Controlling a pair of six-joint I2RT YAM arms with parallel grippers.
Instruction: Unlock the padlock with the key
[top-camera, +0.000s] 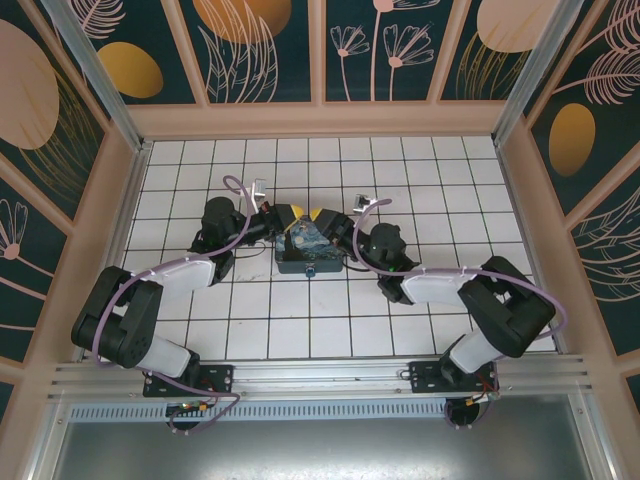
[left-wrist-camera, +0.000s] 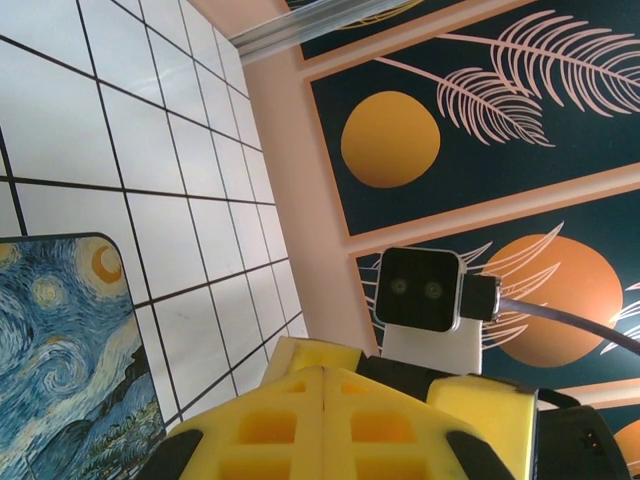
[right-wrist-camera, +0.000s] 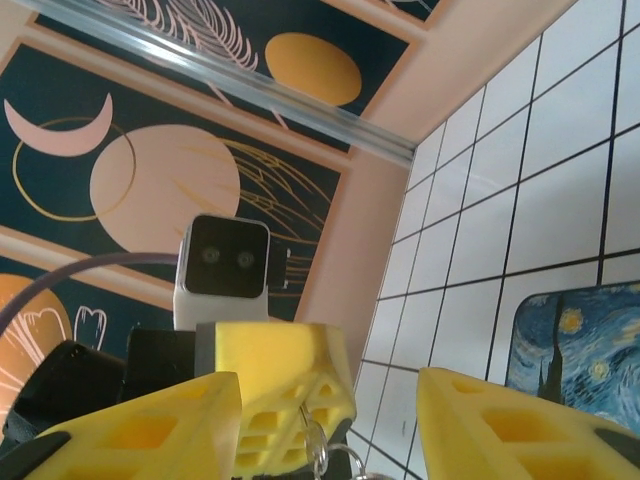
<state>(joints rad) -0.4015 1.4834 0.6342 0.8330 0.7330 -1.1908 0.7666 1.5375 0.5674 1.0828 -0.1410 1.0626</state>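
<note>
A painted box (top-camera: 305, 245) lies on the tiled table (top-camera: 250, 310). Above its far edge the left gripper (left-wrist-camera: 322, 375) is pressed together, with a thin silvery loop (right-wrist-camera: 318, 452) at its tips. The right gripper (right-wrist-camera: 330, 385) stands spread, facing it. The padlock (top-camera: 310, 270) seems to be the bluish spot on the box's near wall.

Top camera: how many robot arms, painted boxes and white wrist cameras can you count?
Robot arms: 2, left arm, right arm
Painted box: 1
Wrist cameras: 2, left wrist camera, right wrist camera
Total: 5
</note>
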